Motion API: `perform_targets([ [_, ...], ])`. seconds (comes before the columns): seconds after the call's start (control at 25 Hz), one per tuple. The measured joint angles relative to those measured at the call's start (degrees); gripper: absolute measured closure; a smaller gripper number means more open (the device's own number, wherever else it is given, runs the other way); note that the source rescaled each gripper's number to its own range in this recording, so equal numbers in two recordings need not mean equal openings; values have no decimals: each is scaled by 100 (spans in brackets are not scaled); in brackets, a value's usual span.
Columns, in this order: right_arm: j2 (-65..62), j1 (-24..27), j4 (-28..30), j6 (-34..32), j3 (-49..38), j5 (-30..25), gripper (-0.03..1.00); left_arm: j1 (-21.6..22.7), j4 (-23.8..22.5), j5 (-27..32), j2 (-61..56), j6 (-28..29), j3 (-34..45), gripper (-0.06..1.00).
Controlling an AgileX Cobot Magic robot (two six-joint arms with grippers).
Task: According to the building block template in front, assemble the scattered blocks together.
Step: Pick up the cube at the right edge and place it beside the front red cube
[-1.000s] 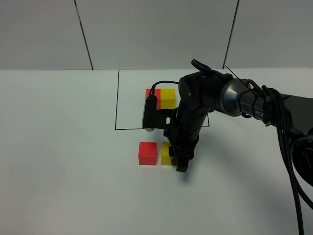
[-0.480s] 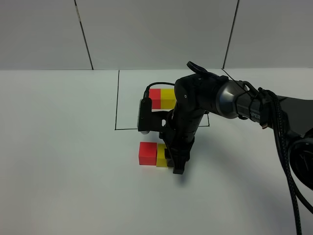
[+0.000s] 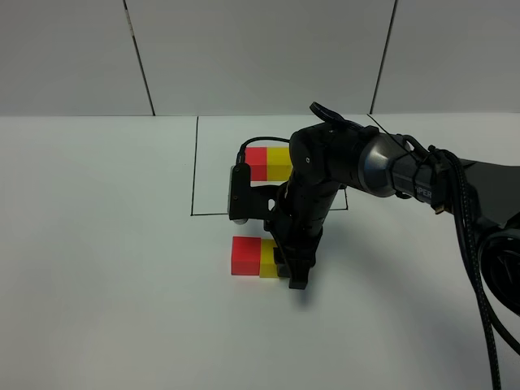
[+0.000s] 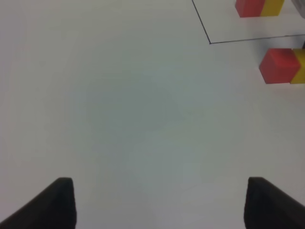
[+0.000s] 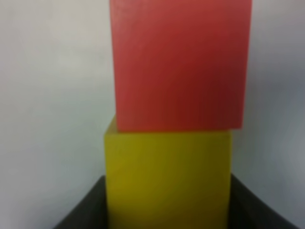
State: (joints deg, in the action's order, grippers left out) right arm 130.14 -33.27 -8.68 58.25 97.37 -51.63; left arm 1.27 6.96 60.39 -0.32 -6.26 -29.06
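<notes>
Two blocks at centre frame, yellow block (image 3: 270, 259) clamped by the right gripper (image 3: 286, 262), now touch; red block (image 3: 245, 256) unmoved.

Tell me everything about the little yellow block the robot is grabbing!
The yellow cube block looks like smooth, matte plastic. It sits flat on the white table, just outside the black outlined square, pressed side by side against the red cube block. The right gripper has a black finger on either side of it.

A white table (image 3: 106, 268) marked with a thin black rectangular outline (image 3: 195, 171) meets a pale panelled wall (image 3: 260, 57).
</notes>
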Motion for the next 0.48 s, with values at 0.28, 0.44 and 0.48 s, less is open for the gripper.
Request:
perform_targets([
  [0.28,0,-7,0,348,0,7,73,0,0,0,0,0,0,31],
  [0.44,0,-7,0,373,0,7,73,0,0,0,0,0,0,31],
  [0.48,0,-7,-6,373,0,7,73,0,0,0,0,0,0,31],
])
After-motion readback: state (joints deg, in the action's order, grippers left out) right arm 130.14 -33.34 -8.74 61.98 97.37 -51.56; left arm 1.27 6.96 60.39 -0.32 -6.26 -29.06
